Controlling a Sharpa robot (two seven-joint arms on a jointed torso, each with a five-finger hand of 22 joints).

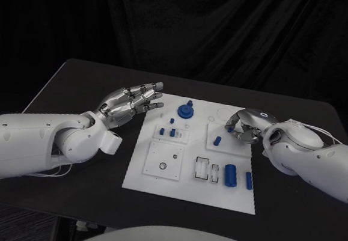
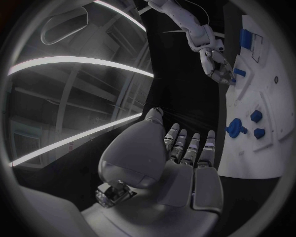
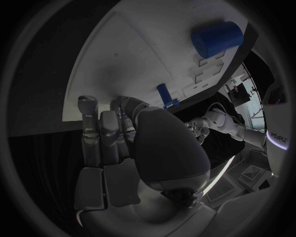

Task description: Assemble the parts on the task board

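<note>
Black table [image 1: 74, 82] under a dark curtain carries the white task board [image 1: 190, 192] at its middle. Blue parts sit on the board: a round knob piece [image 1: 186, 110] at the far edge, a small peg [image 1: 216, 141] near the centre, and a cylinder [image 1: 230, 175] on the near right. My left hand [image 1: 130, 105] hovers just off the board's far left corner, fingers spread, holding nothing. My right hand [image 1: 245, 126] rests at the board's far right, fingers curled down; whether it grips anything I cannot tell.

L hand [image 2: 185, 163]: fingers straight, holding nothing | R hand [image 2: 217, 66]: at task board [image 2: 271, 106] edge | blue parts [image 2: 236, 128] on board
</note>
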